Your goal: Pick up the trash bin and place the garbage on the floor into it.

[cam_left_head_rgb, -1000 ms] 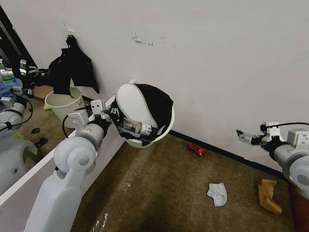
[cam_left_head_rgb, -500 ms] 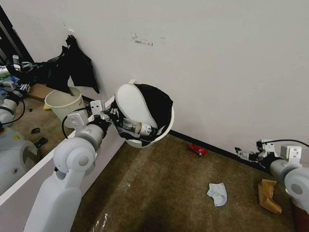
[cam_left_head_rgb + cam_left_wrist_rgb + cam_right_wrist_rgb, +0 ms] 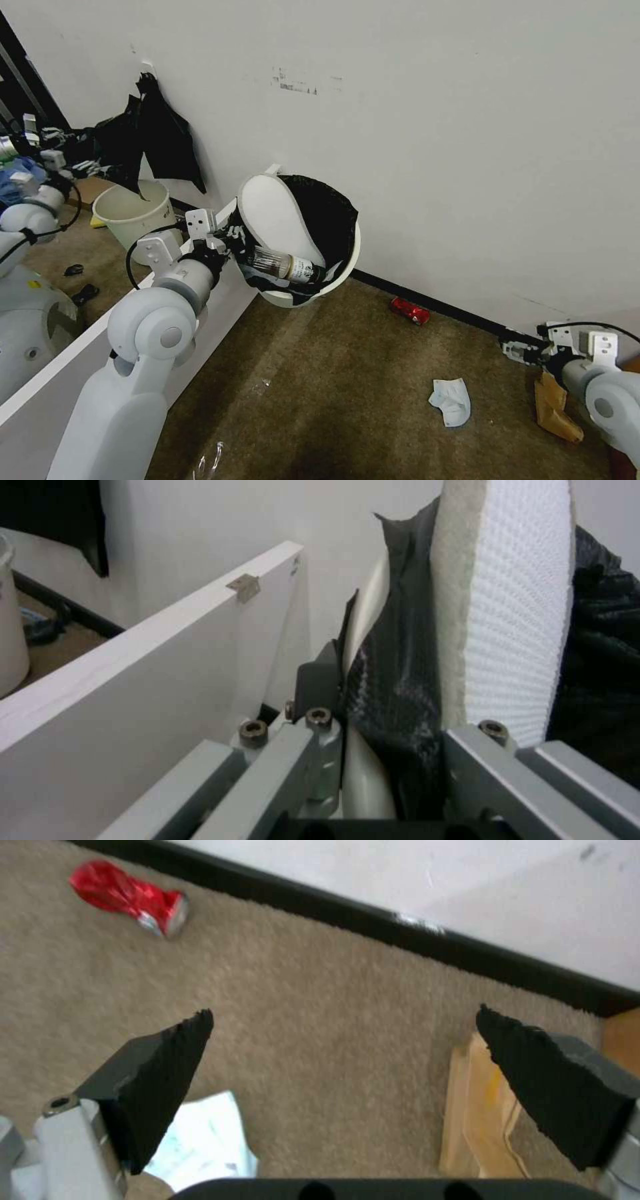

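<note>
1. Trash bin point(image 3: 347, 263): white, black bag liner, held up off the floor point(image 3: 320, 373) and tilted, mouth facing the camera, close to the white wall point(image 3: 433, 133).
2. Bin contents: one white slipper point(image 3: 277, 217) standing on edge against the near side of the liner, one bottle point(image 3: 287, 262) lying across the lower rim. The bottle has a white label with dark print, too small to read.
3. Left gripper point(image 3: 233, 241): clamped on the bin's rim. In the left wrist view the rim and bag point(image 3: 393, 695) sit pinched between the fingers, with the slipper's textured sole point(image 3: 513, 620) right behind.
4. Right gripper point(image 3: 513, 348): low over the carpet by the black skirting, fingers spread wide apart and holding nothing. In the right wrist view both black pads point(image 3: 167, 1065) have bare carpet between them.
5. Litter on the floor, three clear pieces: one crushed red can point(image 3: 409, 311) near the skirting, one crumpled pale blue face mask, one tan crumpled paper point(image 3: 553, 407) just beside the right gripper. All three lie apart from each other.
6. The can's printing is not legible in either view point(image 3: 130, 896).
7. Second container: one pale unlined bucket point(image 3: 130, 217) on the floor beyond the white partition board point(image 3: 80, 360), with a black bag point(image 3: 157, 137) hanging on the wall above it. Its contents cannot be made out.
8. A faint grey smudge of marks on the wall point(image 3: 303, 81), not readable.
</note>
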You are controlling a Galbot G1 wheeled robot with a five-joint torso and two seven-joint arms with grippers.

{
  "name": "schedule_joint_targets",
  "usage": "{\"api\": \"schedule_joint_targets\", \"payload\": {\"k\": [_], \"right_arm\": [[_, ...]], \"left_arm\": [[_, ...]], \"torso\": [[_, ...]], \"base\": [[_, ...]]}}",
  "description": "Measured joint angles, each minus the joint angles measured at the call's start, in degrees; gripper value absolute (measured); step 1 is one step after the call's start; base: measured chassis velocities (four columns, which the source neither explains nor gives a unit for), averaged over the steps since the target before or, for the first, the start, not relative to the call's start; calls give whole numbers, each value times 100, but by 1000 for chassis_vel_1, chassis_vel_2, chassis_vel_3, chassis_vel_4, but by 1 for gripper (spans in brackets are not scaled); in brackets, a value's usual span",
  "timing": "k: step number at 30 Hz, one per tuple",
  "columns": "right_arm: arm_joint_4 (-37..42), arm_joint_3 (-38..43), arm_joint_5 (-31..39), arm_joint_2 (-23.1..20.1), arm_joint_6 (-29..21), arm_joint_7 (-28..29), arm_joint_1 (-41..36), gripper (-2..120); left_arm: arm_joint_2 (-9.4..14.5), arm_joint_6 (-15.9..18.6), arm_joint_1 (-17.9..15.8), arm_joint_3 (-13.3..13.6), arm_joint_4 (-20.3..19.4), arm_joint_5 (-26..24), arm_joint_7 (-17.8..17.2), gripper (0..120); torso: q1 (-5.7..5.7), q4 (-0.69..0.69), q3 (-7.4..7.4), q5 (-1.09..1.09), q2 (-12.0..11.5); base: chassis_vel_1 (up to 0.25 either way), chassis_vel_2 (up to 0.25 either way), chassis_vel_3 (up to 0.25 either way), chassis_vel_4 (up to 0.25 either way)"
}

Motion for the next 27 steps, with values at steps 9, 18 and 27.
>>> {"api": "schedule_joint_targets", "payload": {"k": [9, 18, 27], "right_arm": [[-714, -102, -251, 112, 209, -214, 131, 100], [-1308, -101, -485, 204, 412, -407, 242, 100], [-2145, -112, -700, 294, 709, -658, 538, 100]], "left_arm": [[-1, -5, -14, -4, 7, -2, 3, 4], [11, -6, 6, -14, 1, -1, 5, 4], [22, -6, 42, -27, 1, -1, 7, 4]], "torso": [[0, 1, 0, 0, 0], [0, 0, 0, 0, 1], [0, 0, 0, 0, 0]], "base": [[0, 0, 0, 0], [0, 0, 0, 0], [0, 0, 0, 0]]}}
